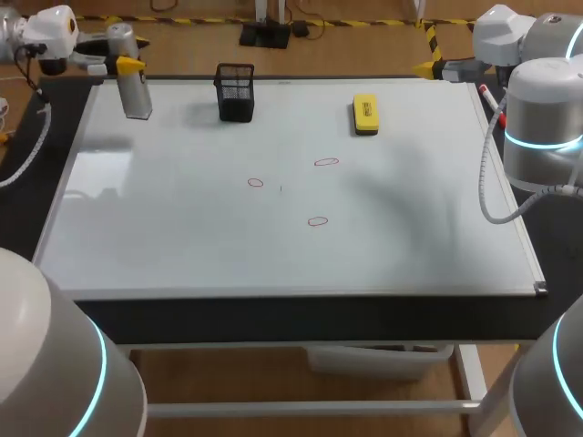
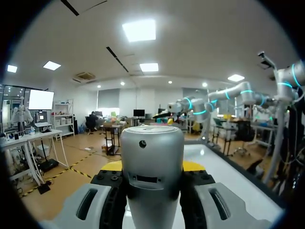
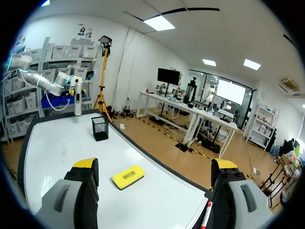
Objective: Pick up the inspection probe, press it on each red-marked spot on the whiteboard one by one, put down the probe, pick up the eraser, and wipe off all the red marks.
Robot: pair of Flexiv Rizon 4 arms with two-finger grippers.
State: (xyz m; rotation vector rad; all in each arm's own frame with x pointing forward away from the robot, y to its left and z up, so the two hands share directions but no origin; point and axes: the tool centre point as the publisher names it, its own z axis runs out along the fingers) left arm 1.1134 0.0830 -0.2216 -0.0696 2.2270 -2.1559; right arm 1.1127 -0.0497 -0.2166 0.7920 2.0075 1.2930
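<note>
The whiteboard point(image 1: 182, 237) covers nearly the whole tabletop. My left arm point(image 1: 46, 32) comes in at its far-left corner and my right arm point(image 1: 537, 109) stands along its right side. The left gripper point(image 2: 152, 166) is pinched on the inspection probe point(image 1: 135, 91), a silver cylinder held upright over the far-left corner of the board. In the left wrist view the probe fills the gap between the yellow-tipped fingers point(image 2: 110, 166), with a finger against each side. Its lower end does not touch the board. The right gripper point(image 3: 155, 164) hangs at the far-right corner with its fingers spread wide and nothing between them. A black mesh pen holder point(image 1: 235, 92) stands near the far edge, a little to the right of the probe. The yellow eraser point(image 1: 365, 115) lies flat on the board further right along the far side, ahead of the right gripper in the right wrist view. A red marker point(image 1: 489, 96) lies along the board's right edge. Three small red marks sit near the middle of the board, well apart from both grippers: one to the left point(image 1: 255, 182), one further right and farther back point(image 1: 326, 163), and one nearest the front point(image 1: 317, 220).
</note>
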